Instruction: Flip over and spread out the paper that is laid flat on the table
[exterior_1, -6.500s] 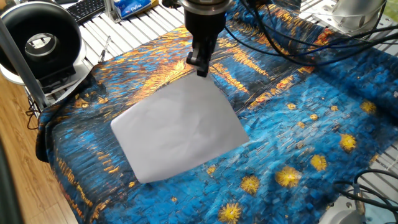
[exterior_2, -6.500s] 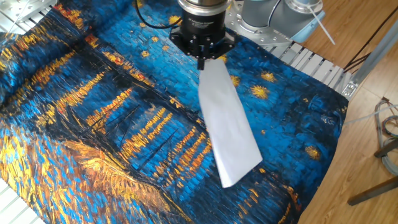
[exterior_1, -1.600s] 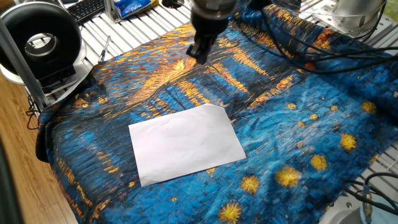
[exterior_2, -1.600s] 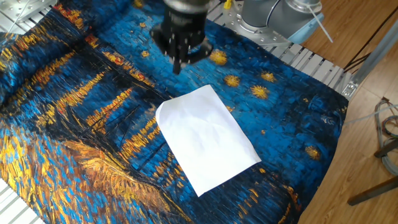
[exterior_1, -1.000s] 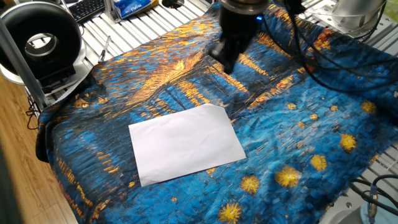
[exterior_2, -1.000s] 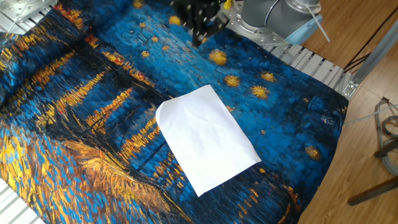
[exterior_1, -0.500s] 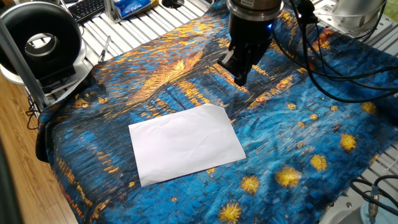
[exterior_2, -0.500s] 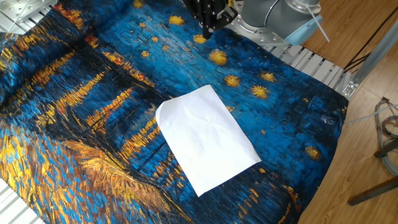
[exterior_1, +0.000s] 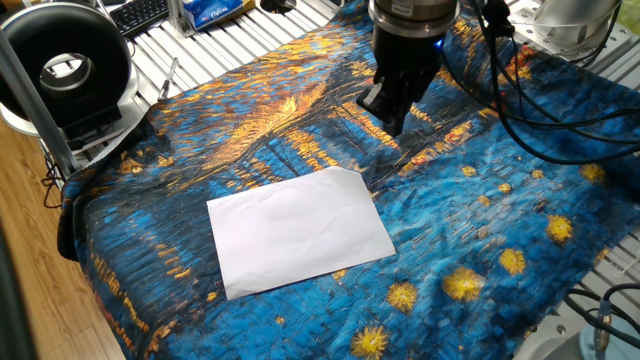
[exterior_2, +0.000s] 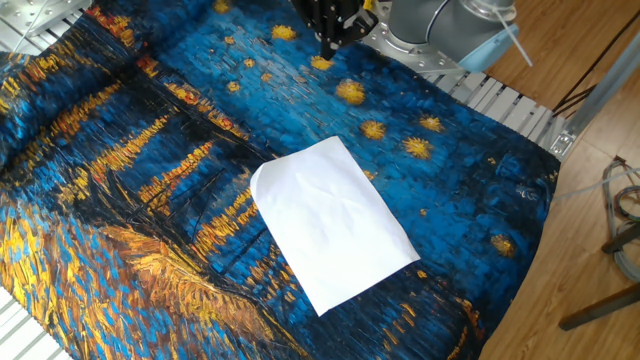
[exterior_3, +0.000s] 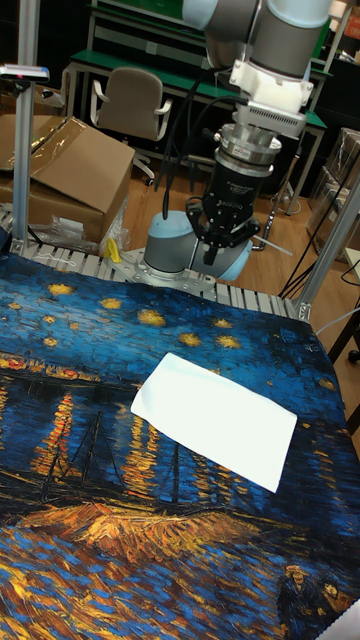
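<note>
The paper is a plain white sheet lying flat on the table, which is draped in a blue and orange painted cloth. The sheet also shows flat in the other fixed view and in the tall view. My gripper hangs in the air beyond the paper's far corner, toward the robot base, and touches nothing. It points down at the top edge of the other fixed view and above the cloth's far edge in the tall view. Its fingers are closed and hold nothing.
A black round device on a post and a keyboard stand at the left on the white slatted surface. Black cables trail over the cloth from the arm. The robot base, a cardboard box and a chair lie behind the table.
The gripper earlier held the paper hanging by an edge and has let it go; the sheet lies flat. Over the last second the empty gripper moved toward the robot base.
</note>
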